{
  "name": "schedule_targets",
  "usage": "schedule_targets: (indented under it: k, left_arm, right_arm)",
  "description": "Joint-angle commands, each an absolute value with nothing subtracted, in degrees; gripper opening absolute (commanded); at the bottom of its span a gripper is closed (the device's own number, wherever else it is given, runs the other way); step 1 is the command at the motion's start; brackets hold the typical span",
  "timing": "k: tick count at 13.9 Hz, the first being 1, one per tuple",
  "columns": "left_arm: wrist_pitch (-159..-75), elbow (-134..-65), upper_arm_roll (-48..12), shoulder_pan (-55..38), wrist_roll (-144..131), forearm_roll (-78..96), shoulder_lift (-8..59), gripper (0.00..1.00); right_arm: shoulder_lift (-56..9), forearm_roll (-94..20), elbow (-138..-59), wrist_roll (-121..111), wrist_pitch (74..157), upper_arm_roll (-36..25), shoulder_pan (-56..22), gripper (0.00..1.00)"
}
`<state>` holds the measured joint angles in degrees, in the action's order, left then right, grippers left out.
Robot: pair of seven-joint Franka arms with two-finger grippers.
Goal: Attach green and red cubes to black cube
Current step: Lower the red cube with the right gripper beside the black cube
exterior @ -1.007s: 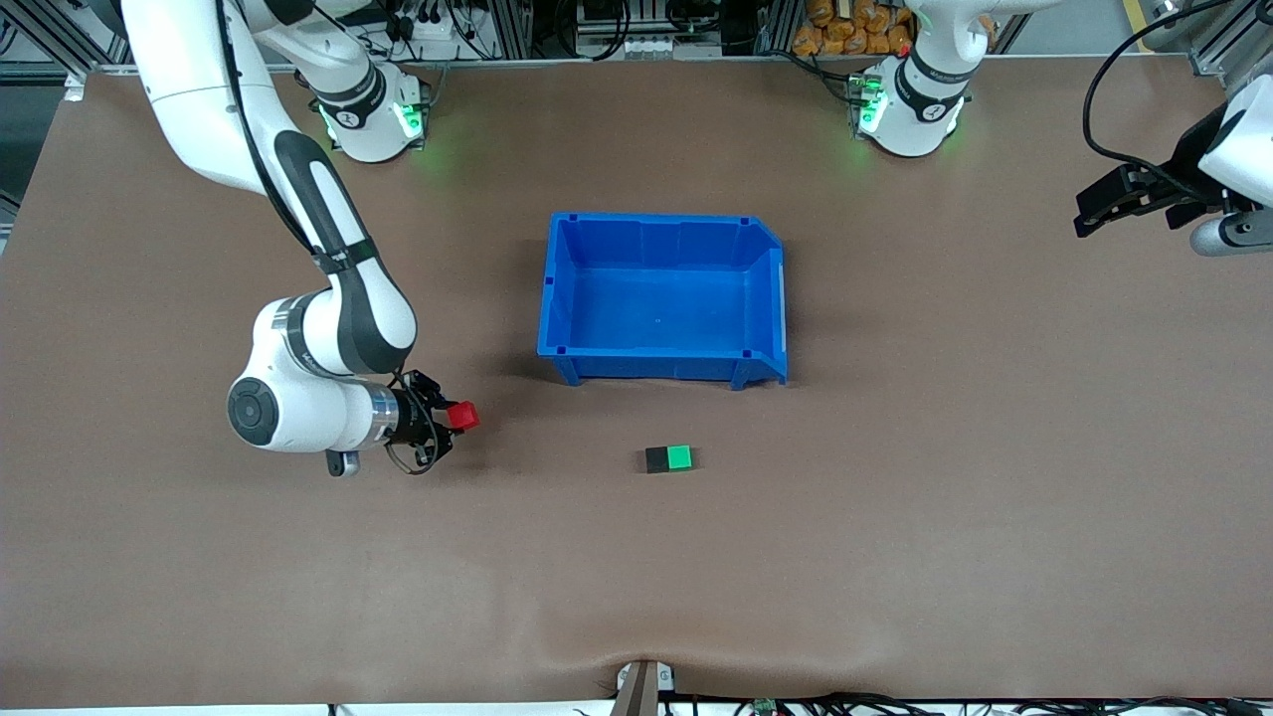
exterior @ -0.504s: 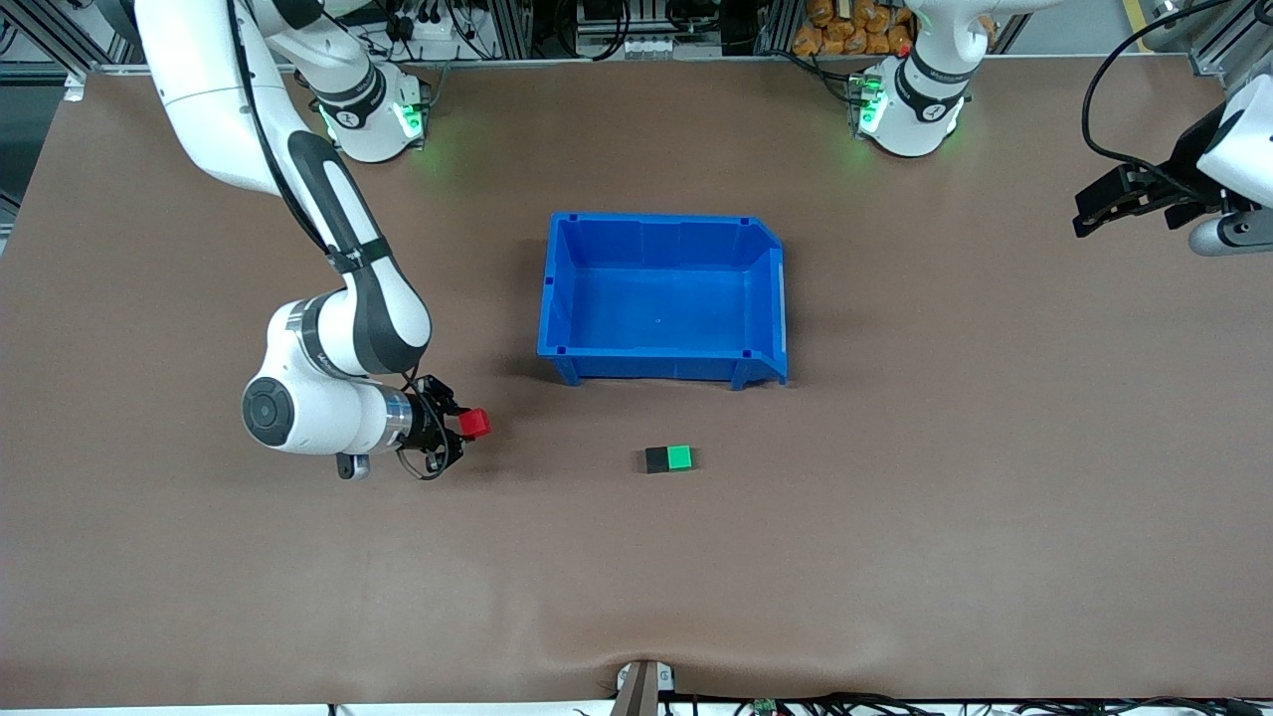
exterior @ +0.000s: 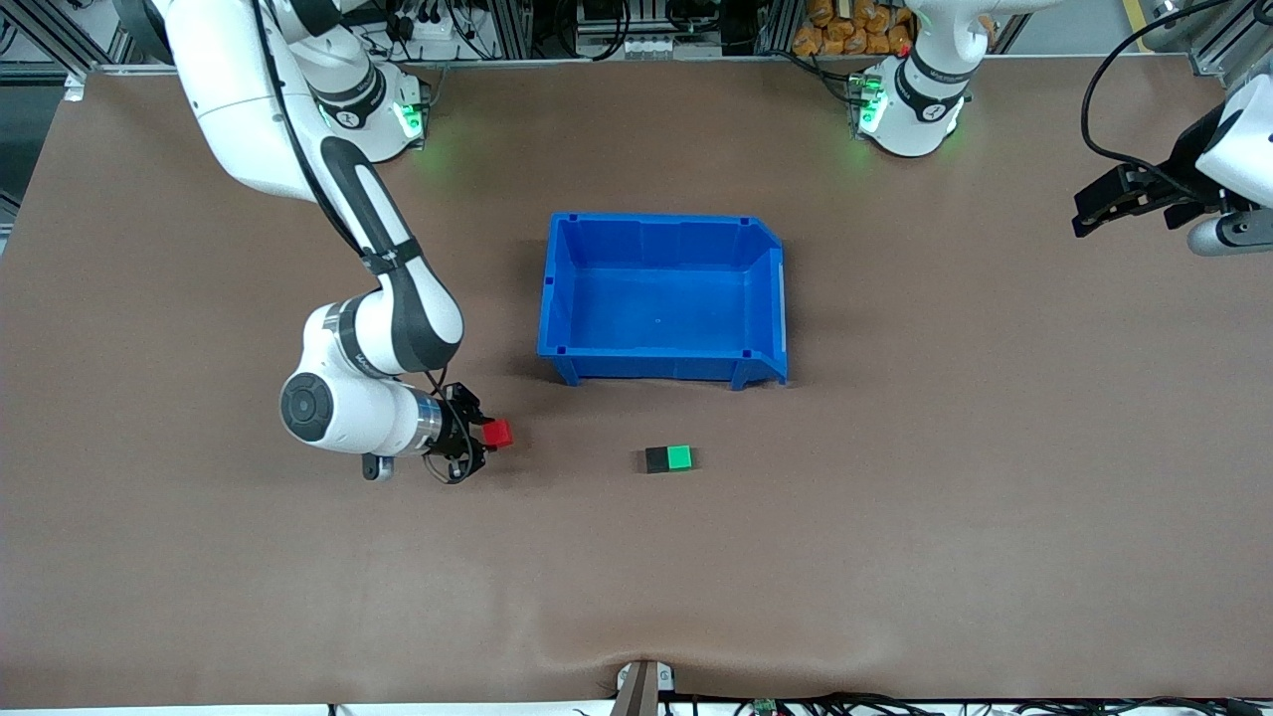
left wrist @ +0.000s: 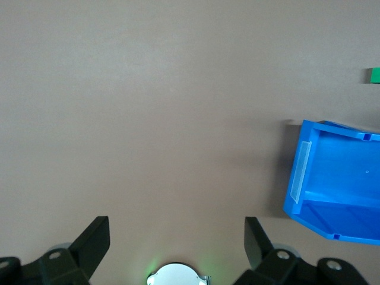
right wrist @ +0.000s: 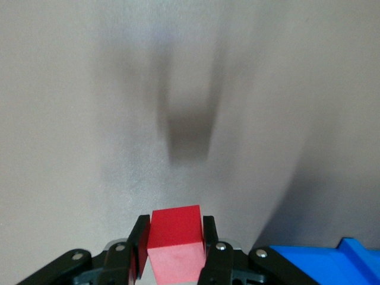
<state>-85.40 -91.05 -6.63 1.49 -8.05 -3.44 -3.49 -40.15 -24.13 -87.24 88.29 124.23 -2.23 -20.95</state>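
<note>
Right now you are looking at the black cube (exterior: 657,459) sitting on the counter (exterior: 895,557) with the green cube (exterior: 679,457) touching its side toward the left arm's end, the pair lying nearer to the front camera than the blue bin (exterior: 662,350). Toward the right arm's end, the red cube (exterior: 496,434) is hanging above the counter, clamped between the jaws of your right gripper (exterior: 487,438); the right wrist view is showing it squeezed on two sides with its shadow on the counter beneath. Your left gripper (exterior: 1094,211) is waiting over the counter's edge at the left arm's end, its jaws standing wide apart and holding nothing.
</note>
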Motion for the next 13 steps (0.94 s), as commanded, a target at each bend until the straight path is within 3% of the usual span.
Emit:
schedule_targets:
  k: [1,13]
  left_arm:
    - [-85.6,-91.5,-6.9,1.8,-8.1,-3.0,-4.3,1.0]
    - [-85.3,-91.5,-7.1,1.8,-8.2,-3.0,-4.7,1.0]
  right_arm:
    - [-42.7,-25.1,-84.1,90.3,124.5,-2.6,-22.0,0.0]
    - [-46.5,-28.5,-79.7,96.2,131.2,-2.6,-24.9,0.0]
